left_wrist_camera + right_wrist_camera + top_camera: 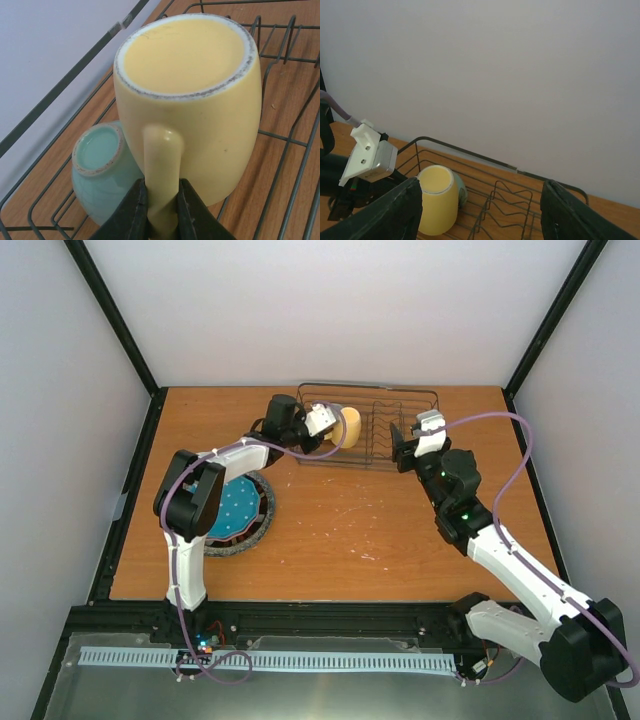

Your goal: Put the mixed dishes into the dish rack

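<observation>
The yellow mug [200, 100] is upside down, base up, inside the left end of the black wire dish rack [400, 400]. My left gripper [162, 210] is shut on the mug's handle. The pale green bowl [97, 170] lies upside down in the rack, touching the mug's left side. My right gripper [480, 215] is open and empty at the rack's near right side, facing the back wall. The teal white-dotted plate [232, 508] lies on top of a stack with the grey speckled plate's rim [240, 546] showing beneath. The pink and cream plates are hidden.
The rack's upright dividers [512, 200] fill its middle and right part. The plate stack sits on the wooden table [350, 520] under the left arm's elbow. White walls close the back and sides.
</observation>
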`<state>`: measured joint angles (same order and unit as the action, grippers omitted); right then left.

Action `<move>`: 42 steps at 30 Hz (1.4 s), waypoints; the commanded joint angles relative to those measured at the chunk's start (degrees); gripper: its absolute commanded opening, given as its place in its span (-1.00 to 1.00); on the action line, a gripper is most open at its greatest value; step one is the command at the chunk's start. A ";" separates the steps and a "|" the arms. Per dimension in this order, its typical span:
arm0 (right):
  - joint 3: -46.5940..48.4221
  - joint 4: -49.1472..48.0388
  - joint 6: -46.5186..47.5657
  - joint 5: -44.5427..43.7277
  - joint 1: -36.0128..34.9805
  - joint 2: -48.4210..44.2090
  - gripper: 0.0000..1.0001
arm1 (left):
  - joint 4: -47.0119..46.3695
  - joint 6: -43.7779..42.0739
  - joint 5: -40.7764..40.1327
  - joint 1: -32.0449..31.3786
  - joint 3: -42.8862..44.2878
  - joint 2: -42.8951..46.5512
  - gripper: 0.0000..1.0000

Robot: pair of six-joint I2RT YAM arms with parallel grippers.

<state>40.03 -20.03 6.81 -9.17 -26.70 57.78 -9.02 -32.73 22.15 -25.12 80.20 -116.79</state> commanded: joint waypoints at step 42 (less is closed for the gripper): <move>3.55 0.40 0.05 5.16 1.74 0.41 0.27 | 3.82 -4.74 5.61 1.35 8.21 -7.35 -0.99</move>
<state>41.95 -19.42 6.15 -4.86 -25.47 58.33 -5.93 -32.23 29.58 -25.19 86.96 -123.46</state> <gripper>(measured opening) 0.637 0.111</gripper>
